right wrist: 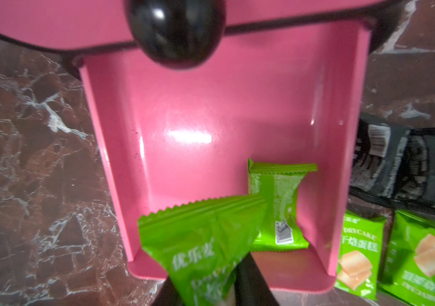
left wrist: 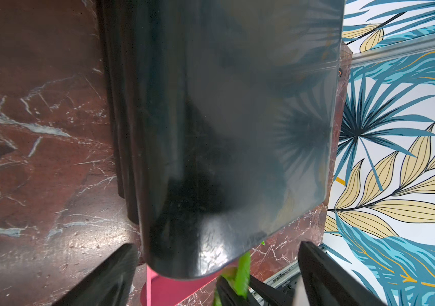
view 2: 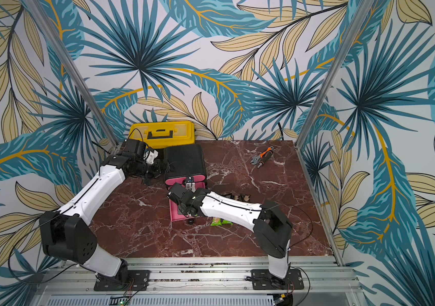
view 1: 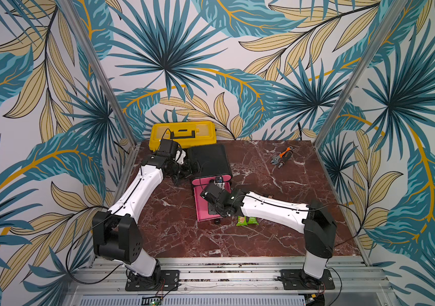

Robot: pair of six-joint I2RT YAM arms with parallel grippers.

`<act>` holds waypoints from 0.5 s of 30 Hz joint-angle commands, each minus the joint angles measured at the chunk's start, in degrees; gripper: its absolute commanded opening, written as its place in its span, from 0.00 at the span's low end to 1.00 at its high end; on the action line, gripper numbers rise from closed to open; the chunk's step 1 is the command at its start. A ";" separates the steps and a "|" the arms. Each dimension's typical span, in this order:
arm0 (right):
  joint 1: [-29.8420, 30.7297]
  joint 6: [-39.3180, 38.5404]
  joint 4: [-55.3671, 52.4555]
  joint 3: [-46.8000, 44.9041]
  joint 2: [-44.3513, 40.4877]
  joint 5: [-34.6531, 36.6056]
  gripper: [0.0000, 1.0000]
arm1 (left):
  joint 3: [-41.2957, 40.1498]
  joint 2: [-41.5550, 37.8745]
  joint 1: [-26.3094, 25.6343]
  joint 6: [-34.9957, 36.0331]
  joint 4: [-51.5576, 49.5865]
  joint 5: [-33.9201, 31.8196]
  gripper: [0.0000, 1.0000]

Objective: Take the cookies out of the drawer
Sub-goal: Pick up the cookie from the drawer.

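Green packet (right wrist: 200, 246) between jaws of right gripper (right wrist: 211, 290), over pink drawer (right wrist: 211, 106)

In both top views the right arm (view 1: 272, 210) covers most of the drawer (view 1: 198, 208) and nearly all the black packets (view 2: 240, 197). In the right wrist view the raised green packet (right wrist: 200, 246) is blurred, cut off by the edge, and hides the fingertips of the right end effector (right wrist: 208, 288).
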 commanded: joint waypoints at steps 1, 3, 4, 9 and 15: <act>0.04 -1.43 -4.95 -2.88 -4.70 1.38 0.27 | 2.98 -2.43 -0.18 0.10 -0.22 -0.73 1.00; 0.05 -1.43 -5.87 -4.83 -8.15 1.98 0.27 | 3.51 -2.52 -0.19 0.01 -0.57 -0.55 1.00; 0.11 -1.24 -6.29 -5.95 -9.94 2.34 0.26 | 3.73 -2.68 -0.19 -0.02 -0.64 -0.42 1.00; 0.06 -0.21 -8.66 -12.13 -17.80 3.12 0.26 | 5.24 -3.27 -0.18 -0.25 -1.20 -0.53 1.00; -0.80 1.78 -13.32 -18.87 -26.42 7.05 0.26 | 8.81 -3.63 -0.53 0.56 -4.29 -0.59 1.00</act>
